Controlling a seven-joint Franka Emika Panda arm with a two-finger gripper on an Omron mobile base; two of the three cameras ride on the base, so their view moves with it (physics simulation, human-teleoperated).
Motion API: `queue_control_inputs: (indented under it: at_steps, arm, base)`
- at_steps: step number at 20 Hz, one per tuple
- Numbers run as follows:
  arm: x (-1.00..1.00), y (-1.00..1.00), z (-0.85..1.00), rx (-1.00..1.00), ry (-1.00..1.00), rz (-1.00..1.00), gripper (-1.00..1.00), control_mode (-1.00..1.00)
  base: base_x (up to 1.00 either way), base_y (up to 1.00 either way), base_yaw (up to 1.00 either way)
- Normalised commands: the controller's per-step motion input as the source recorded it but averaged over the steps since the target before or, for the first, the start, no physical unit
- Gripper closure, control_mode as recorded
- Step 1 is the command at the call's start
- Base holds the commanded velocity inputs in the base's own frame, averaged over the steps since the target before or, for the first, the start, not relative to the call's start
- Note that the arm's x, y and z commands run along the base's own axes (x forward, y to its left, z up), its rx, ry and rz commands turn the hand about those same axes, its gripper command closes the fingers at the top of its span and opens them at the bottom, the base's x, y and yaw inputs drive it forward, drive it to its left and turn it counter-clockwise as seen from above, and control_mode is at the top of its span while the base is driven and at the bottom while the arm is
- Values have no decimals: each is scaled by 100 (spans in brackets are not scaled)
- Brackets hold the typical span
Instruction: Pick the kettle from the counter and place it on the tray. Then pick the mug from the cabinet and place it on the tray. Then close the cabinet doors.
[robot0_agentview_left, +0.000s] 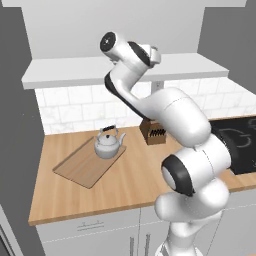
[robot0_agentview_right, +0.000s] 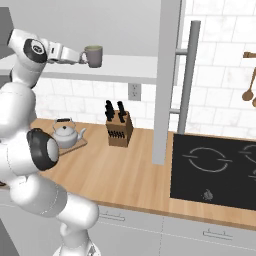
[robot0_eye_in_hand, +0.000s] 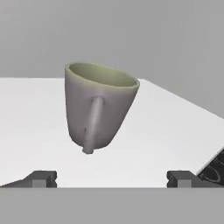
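From the left base view, the kettle (robot0_agentview_left: 109, 143) already sits on the far right corner of the tray (robot0_agentview_left: 82, 167), its spout toward the right and its dark handle arching over the lid; the tray lies at an angle on the counter (robot0_agentview_left: 130, 187), left of the knife block (robot0_agentview_left: 153, 132). The arm is raised to the cabinet shelf (robot0_agentview_left: 65, 72).

From the right base view, the gripper (robot0_agentview_right: 79, 58) reaches level along the shelf to the mug (robot0_agentview_right: 93, 56), which stands upright with its mouth up. An open cabinet door (robot0_agentview_right: 167, 75) hangs to the right.

In the hand view, the fingertips (robot0_eye_in_hand: 41, 178) are spread fully wide and hold nothing; the mug's handle (robot0_eye_in_hand: 92, 124) faces the camera, lined up, it seems, for a grasp.
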Motion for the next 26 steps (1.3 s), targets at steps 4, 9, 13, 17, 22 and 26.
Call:
queue_control_inputs:
  at_steps: [4, 9, 13, 17, 22, 26]
  arm:
    - [32, 0, 0, 0, -3, -8, -100, -100]
    - [30, 0, 0, 0, -5, -9, -100, -100]
    - [35, 1, 0, 0, -2, -9, -100, -100]
    - [26, 0, 0, 0, 0, -8, -100, -100]
    - [10, 0, 0, 0, -2, -6, -100, -100]
    - [0, 0, 0, 0, -10, -2, 100, -100]
  base:
    - [0, 0, 0]
    - [0, 0, 0]
    - [0, 0, 0]
    - [0, 0, 0]
    - [0, 0, 0]
    - [0, 0, 0]
